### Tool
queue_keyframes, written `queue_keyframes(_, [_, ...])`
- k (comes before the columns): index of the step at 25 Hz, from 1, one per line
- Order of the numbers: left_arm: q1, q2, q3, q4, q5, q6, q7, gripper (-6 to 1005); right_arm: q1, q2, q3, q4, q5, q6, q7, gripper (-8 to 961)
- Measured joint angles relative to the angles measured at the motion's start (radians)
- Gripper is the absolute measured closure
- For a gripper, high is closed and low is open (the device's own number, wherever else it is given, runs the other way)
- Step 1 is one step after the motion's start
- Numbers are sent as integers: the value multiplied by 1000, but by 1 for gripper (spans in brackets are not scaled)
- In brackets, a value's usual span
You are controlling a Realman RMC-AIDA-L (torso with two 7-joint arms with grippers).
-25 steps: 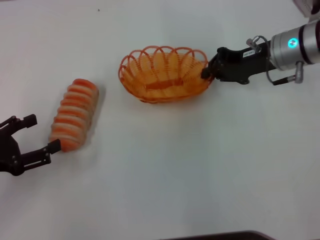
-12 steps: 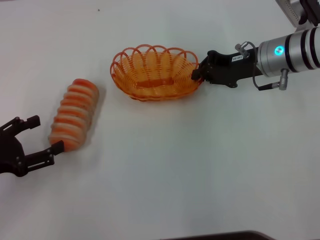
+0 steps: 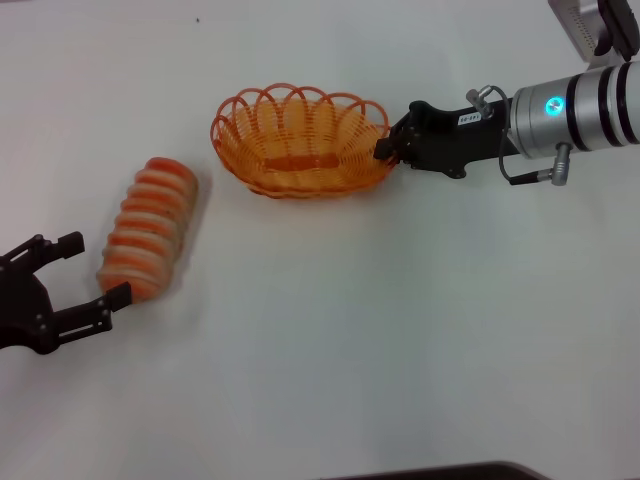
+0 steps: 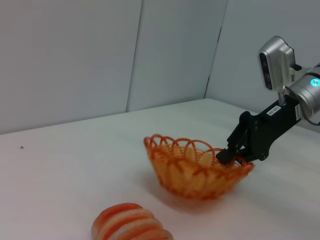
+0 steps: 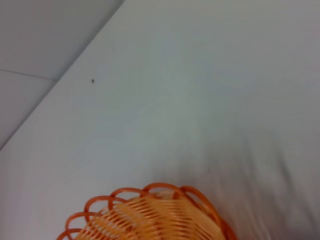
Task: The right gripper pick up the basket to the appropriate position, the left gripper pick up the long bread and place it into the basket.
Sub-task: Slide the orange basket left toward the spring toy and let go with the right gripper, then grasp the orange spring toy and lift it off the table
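Note:
The orange wire basket (image 3: 300, 160) is at the far middle of the white table. My right gripper (image 3: 383, 150) is shut on the rim at its right end and holds it slightly tilted. The left wrist view shows the basket (image 4: 197, 170) and that claw (image 4: 227, 156) pinching the rim. The right wrist view shows mostly the table, with the basket's looped rim (image 5: 155, 217) and woven side at the bottom. The long bread (image 3: 148, 230), striped orange-red and beige, lies on the table at the left, and its end shows in the left wrist view (image 4: 131, 225). My left gripper (image 3: 97, 268) is open at the bread's near end, with one fingertip (image 3: 118, 294) just above it.
The white table (image 3: 350, 330) stretches between bread and basket and toward the front. Grey wall panels (image 4: 100, 55) stand behind the table. A dark edge (image 3: 440, 472) shows at the front.
My right gripper has carried the basket to the left and a little farther away. My left gripper has shifted slightly at the bread's near end; the bread has not moved.

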Motion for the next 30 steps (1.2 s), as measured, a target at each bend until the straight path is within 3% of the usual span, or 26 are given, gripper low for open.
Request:
queue_keyframes(6, [-1,0,2,0,0,-9,1,63,-1,0,0,11,1,1,4,841])
queue_keyframes(14, [-1,0,-2,7,-2,0,2,63,-9,5,-15,11,29,-11,27,510])
queue_keyframes(21, [-4,0,-7,2,-8,0,-1,63,-83,-7,-2,-133,123,-110,-93,314])
queue_keyframes(25, [-8,0,-9,-15,-9,0,-3,63,-142,-28,19,-212,229,-179,-247,228])
queue_keyframes(30, [-9,1,-12,-54,-47,0,1,63,-191,-77,42,-225,361,-343,-610,106])
